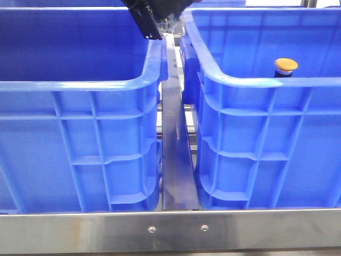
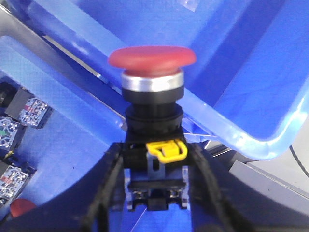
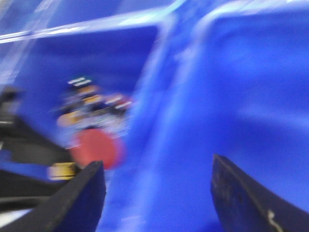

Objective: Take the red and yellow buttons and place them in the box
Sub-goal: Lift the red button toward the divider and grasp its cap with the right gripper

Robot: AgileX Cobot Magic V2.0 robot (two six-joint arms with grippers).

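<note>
red button (image 2: 152, 58) | gripped in left claw (image 2: 154, 193) | right claw (image 3: 157, 193) agape, empty

two large blue crates stand side by side, with a metal divider bar (image 1: 175, 154) running between them from the silver front rail (image 1: 170, 230) toward the back. the left crate (image 1: 80, 144) sits just left of that bar, the right crate (image 1: 266, 144) just right of it, both showing ribbed grid walls and rolled rims. a yellow button (image 1: 285, 66) with an orange-yellow domed cap shows above the right crate's near rim, well to the right of the bar. a dark arm end (image 1: 153, 17) hangs above the bar's far end, over the left crate's inner rim; its jaws cannot be made out.
</note>
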